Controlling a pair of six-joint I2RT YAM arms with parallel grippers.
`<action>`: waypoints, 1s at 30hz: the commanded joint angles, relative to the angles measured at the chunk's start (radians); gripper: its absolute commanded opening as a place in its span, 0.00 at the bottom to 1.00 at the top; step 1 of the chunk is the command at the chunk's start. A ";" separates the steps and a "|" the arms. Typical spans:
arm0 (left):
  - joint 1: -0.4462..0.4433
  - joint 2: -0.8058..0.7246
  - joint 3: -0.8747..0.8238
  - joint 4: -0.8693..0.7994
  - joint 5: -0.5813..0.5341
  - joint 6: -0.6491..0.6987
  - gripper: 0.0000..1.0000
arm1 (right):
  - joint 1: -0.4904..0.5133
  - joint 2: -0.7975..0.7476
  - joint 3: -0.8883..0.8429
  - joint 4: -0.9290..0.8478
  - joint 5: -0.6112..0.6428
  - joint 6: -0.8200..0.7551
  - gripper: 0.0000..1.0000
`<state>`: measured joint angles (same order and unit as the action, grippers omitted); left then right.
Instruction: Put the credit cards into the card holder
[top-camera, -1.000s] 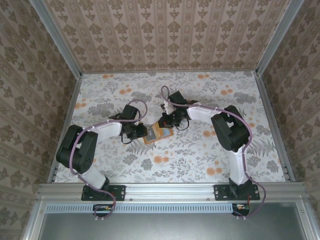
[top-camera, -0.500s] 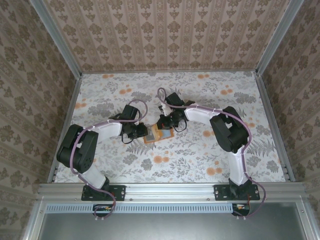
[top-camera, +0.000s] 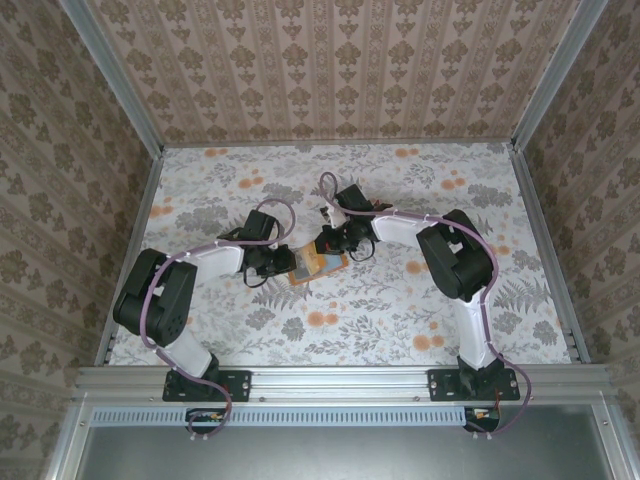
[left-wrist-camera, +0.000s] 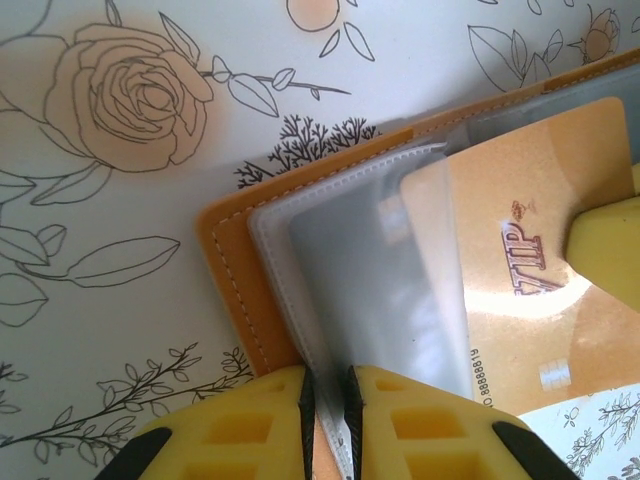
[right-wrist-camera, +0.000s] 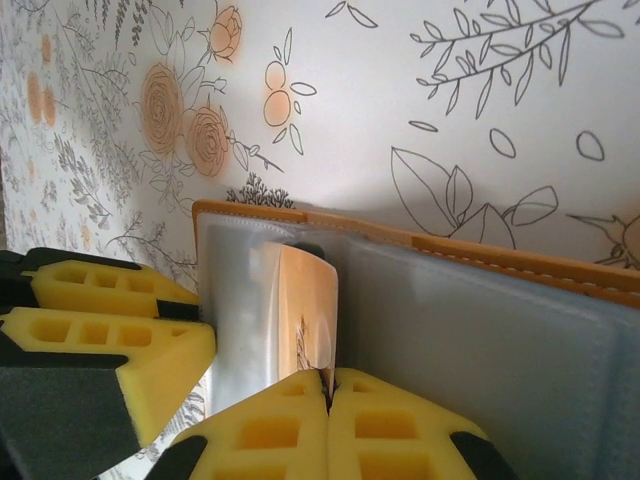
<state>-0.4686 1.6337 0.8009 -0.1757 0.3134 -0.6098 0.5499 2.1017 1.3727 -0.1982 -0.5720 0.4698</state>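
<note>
On the left, our left gripper (left-wrist-camera: 325, 392) is set loosely around the near edge of the card holder (left-wrist-camera: 232, 270), which lies open mid-table. Loose between its fingers is what looks like a clear sleeve (left-wrist-camera: 340, 250), soft floppy plastic that will buckle if shoved. Moving right, the gold credit card (left-wrist-camera: 500, 300) lies against the sleeves: light, stiff, slick, best taken by an edge, and there our right gripper (right-wrist-camera: 328, 388) has its jaws pressed together on it. Bare table (top-camera: 420, 300) all round gives us room.
</note>
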 joint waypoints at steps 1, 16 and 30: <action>-0.002 0.035 -0.028 -0.045 -0.012 -0.009 0.18 | 0.008 0.024 -0.022 0.005 0.113 -0.061 0.04; -0.002 0.046 -0.025 -0.044 -0.006 -0.010 0.17 | 0.025 -0.051 -0.056 0.026 0.274 -0.111 0.03; -0.005 0.061 -0.021 -0.033 0.003 -0.014 0.17 | 0.074 -0.013 -0.061 0.082 0.240 -0.069 0.03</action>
<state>-0.4641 1.6485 0.8009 -0.1326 0.3176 -0.6140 0.5968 2.0491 1.3350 -0.1295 -0.3782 0.3859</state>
